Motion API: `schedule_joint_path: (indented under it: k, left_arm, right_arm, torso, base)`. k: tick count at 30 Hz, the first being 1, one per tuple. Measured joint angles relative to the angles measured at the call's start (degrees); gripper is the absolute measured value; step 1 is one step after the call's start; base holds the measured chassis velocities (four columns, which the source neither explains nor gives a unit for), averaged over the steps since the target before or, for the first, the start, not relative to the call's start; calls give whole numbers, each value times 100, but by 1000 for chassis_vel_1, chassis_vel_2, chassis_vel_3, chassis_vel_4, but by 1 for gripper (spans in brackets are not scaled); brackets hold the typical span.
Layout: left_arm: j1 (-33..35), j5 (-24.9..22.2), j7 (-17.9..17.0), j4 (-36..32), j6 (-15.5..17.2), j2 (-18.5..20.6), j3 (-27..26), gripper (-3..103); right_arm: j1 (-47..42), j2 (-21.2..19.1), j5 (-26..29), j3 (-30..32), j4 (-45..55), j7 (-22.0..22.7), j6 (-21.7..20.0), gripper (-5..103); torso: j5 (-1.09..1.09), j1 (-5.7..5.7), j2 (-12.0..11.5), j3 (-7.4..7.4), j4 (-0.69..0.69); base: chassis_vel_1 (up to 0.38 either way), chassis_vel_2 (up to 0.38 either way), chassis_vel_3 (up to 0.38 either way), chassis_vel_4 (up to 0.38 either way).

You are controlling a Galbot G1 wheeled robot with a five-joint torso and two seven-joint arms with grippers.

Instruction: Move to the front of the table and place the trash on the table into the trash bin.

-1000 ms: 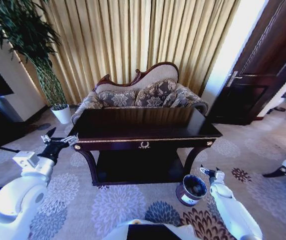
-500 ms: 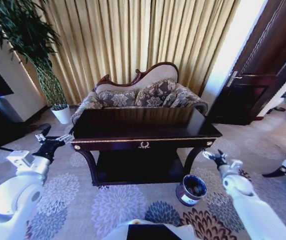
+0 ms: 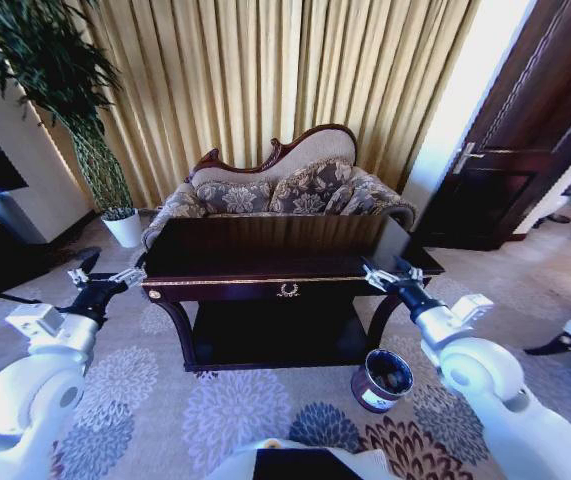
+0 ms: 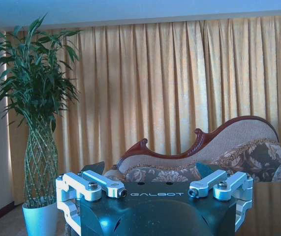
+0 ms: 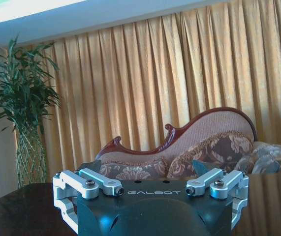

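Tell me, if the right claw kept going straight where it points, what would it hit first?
Probably nothing soon: the right claw points over the table top toward the sofa behind. Depth is hard to judge.

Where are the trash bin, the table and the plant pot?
Trash bin (image 3: pixel 382 380), head view, its dark inside.
Table (image 3: pixel 287 290), head view, gold emblem on front edge.
Plant pot (image 3: pixel 125 229), head view, white side.

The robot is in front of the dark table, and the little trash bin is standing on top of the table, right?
Not quite. The bin stands on the carpet, by the table's right front leg, as the head view shows. The robot does face the dark table.
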Motion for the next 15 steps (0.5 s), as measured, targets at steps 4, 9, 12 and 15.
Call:
schedule_joint_path:
  k: [4,9,12,15]
  left_arm:
    - [-16,10,20,-1,-2,-32,45,100]
    - [-17,21,46,-10,-2,-36,68,100]
    - [6,22,69,-29,-2,-38,35,100]
    - [10,22,78,-29,-9,-51,30,100]
  right_arm:
    - [-112,32,-108,84,18,18,-5,100]
    - [-177,99,-314,94,-23,21,-6,100]
    - [-226,131,-344,101,-19,20,-5,100]
    - [-272,154,-355,115,-8,18,-1,100]
  torso:
    - [1,0,0,0,0]
    - [2,1,-1,1,0]
    - [2,0,-1,1,2]
    - [1,1,-1,1,1]
  base:
    - [0,0,0,0]
    - [0,0,0,0]
    - [0,0,0,0]
    - [0,0,0,0]
